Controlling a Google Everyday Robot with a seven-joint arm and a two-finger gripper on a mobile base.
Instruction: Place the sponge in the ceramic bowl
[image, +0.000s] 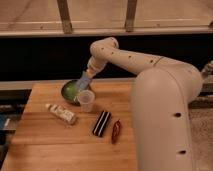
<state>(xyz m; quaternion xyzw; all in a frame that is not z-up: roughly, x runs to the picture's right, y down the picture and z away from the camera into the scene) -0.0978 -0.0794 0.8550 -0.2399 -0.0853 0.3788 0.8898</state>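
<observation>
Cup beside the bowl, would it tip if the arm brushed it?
Probably: the cup looks like translucent plastic, so likely light. Upright and narrow, it may topple. The gripper, holding the sponge, hangs over the bowl behind it.

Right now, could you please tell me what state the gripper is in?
Gripper: closed on the sponge, over the bowl.

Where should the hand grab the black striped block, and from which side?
Across its short width, mid-length, from straight above: the black striped block lies flat and long on the table, with its long sides free, though the reddish item lies close beside. The hand is over the ceramic bowl, shut on the sponge.
</observation>
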